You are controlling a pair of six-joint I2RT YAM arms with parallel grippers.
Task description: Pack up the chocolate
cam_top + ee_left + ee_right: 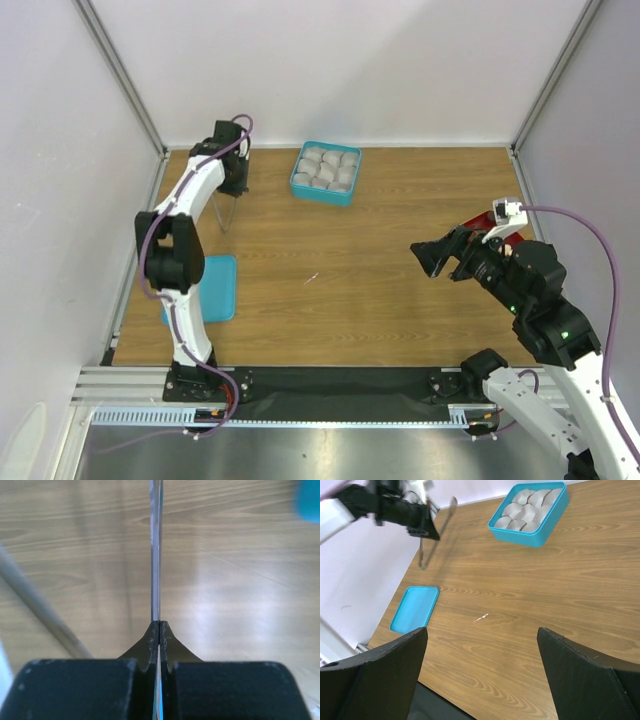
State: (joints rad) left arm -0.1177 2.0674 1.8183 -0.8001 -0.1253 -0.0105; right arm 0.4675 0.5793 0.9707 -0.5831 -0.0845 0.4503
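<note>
No chocolate shows in any view. The teal box [325,197] stands at the back middle of the table and holds several whitish-grey crinkled paper cups [327,168]. The box [530,537] and cups [527,510] also show in the right wrist view. My left gripper [232,180] is at the back left, shut on long metal tweezers [223,212] that point down at the table. In the left wrist view the gripper [159,625] pinches the thin tweezers [156,555] edge-on. My right gripper [445,258] is open and empty above the right side, its fingers wide apart [481,630].
A flat teal lid [215,285] lies at the near left, also in the right wrist view [415,607]. A tiny white scrap [311,279] lies mid-table. White walls close off the left, back and right sides. A blurred teal corner [310,500] shows in the left wrist view.
</note>
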